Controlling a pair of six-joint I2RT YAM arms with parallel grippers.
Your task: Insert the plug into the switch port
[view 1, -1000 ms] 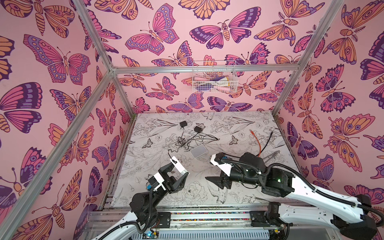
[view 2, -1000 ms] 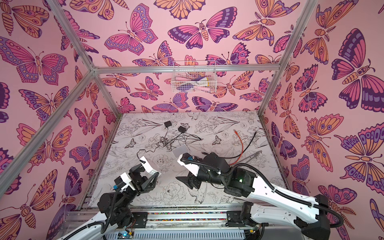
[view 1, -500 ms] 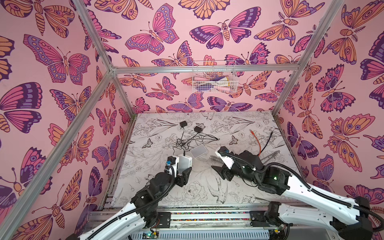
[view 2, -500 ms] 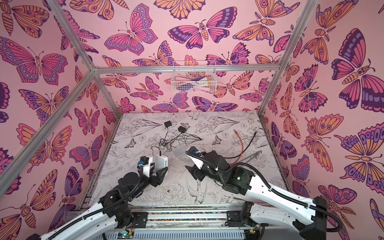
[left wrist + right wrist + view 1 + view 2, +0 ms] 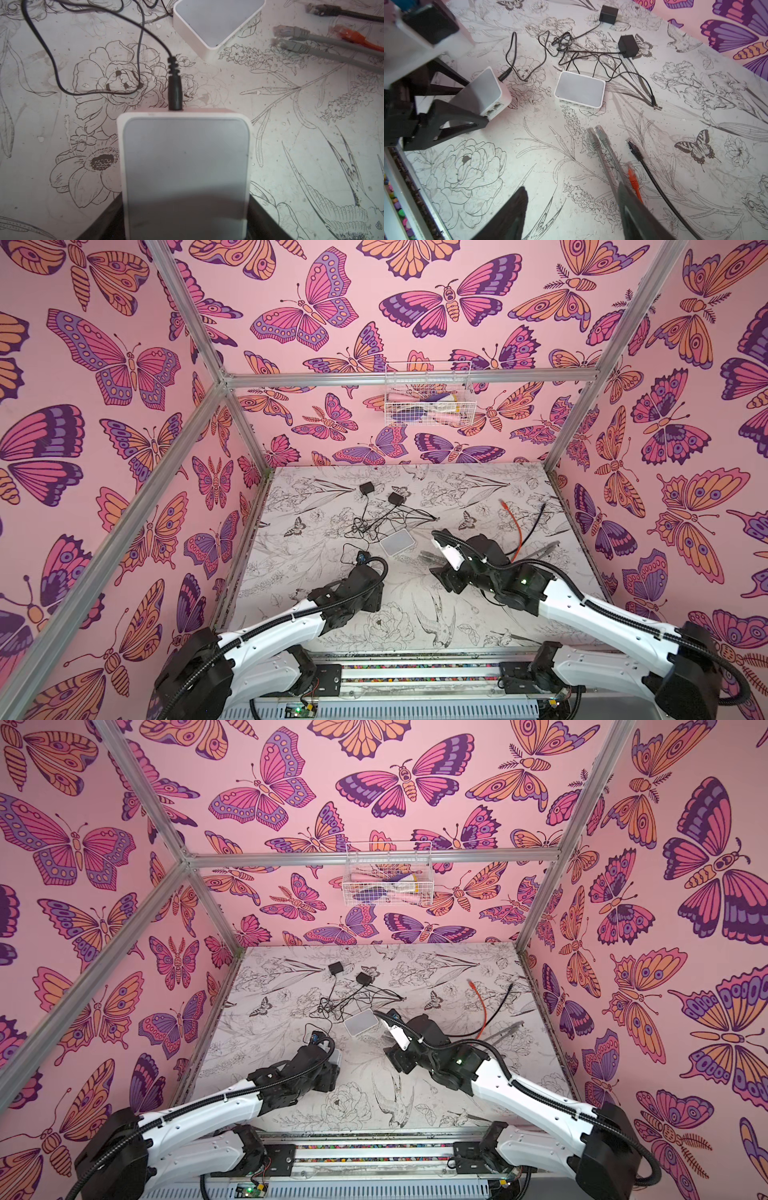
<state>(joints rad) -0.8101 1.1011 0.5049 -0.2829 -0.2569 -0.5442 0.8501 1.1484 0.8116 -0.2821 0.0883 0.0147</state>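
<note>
- Left gripper: found clamped on a white switch, left of the centre of the bench.
- Black power plug: its tip is seen against the back face of the white switch; whether it is seated cannot be told.
- Second switch: laid flat at the bench's centre, untouched.
- Grey cables, orange cable, black cable: laid side by side toward the right edge.
- Right gripper: jaws spread wide, nothing held; one finger is seen over the Grey cables.
</note>
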